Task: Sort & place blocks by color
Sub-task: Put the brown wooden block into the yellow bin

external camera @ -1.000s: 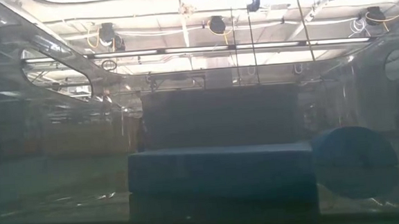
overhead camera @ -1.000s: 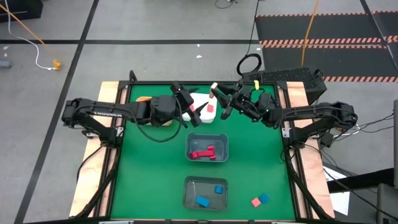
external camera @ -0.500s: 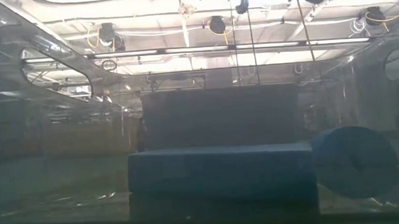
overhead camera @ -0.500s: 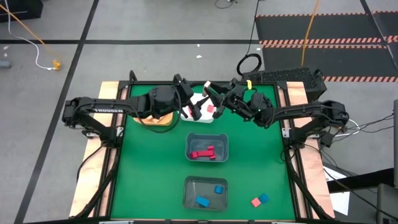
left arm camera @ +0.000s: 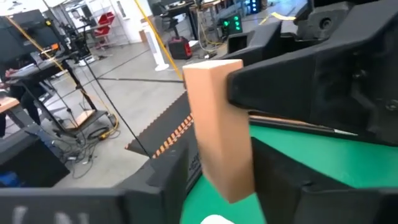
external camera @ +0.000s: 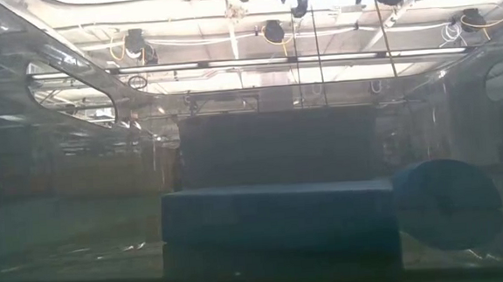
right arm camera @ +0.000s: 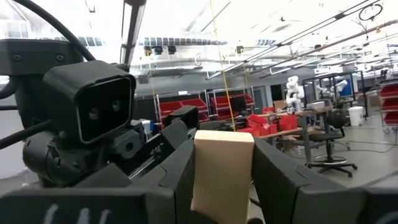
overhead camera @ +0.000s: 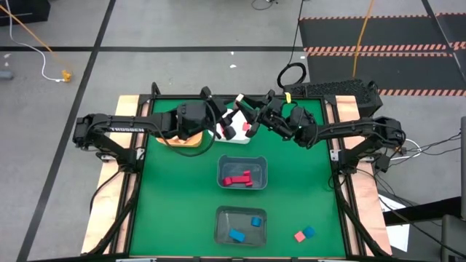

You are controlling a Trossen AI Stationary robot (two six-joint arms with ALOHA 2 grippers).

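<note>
Top centre of the high view: right gripper (overhead camera: 244, 108) clamps a tan block (right arm camera: 222, 174) (handover?), left gripper (overhead camera: 222, 125) part-closed around it, grip unclear. Reds in the mid bin (overhead camera: 262, 171), blues in the lower bin (overhead camera: 220, 216). Pink block (overhead camera: 299, 236) & blue block (overhead camera: 309, 232) remain on the mat, lower right.

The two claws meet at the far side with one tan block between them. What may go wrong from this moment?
1. The right claw grips the tan block in the air, with the left claw right at it. If the right lets go too early, the block may fall, perhaps into the white bin below.
2. The claws are very close and may collide.
</note>
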